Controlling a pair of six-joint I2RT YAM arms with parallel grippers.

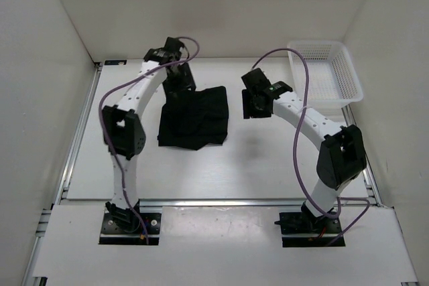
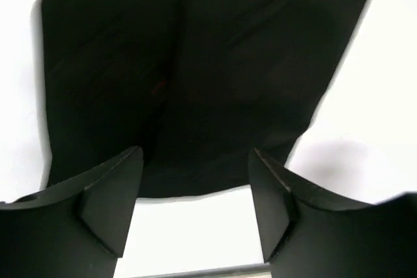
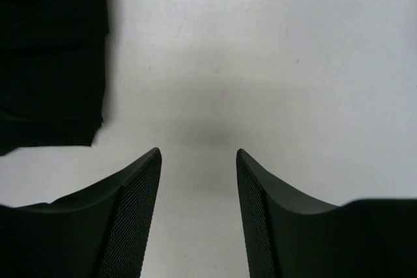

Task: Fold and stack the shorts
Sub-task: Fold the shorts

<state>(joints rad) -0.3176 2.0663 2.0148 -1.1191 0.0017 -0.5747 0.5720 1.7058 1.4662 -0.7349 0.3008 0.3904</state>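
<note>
From the overhead camera I see the pair of plain black soft fabric shorts (image 1: 194, 120) lying flat in a roughly square shape on the white table (image 1: 255, 162), left of centre and between the two arms. My left gripper (image 1: 177, 84) hangs at the far edge of the shorts, and my right gripper (image 1: 253, 106) sits just off their right side, over bare surface. The white mesh plastic basket (image 1: 353, 78) stands in the far right corner, well apart from the cloth. From this height I cannot judge how wide either pair of fingers stands. On the left wrist camera the left gripper (image 2: 195, 157) has its fingers spread apart with nothing between them. The shorts (image 2: 195, 63) fill most of the view beyond the tips, one edge running just between them, and faint creases show in the fabric. White table (image 2: 371, 96) shows at the right. On the right wrist camera the right gripper (image 3: 198, 155) is likewise parted and empty over the table (image 3: 273, 50), and a corner of the shorts (image 3: 52, 50) sits in the upper left, clear of the fingers.
</note>
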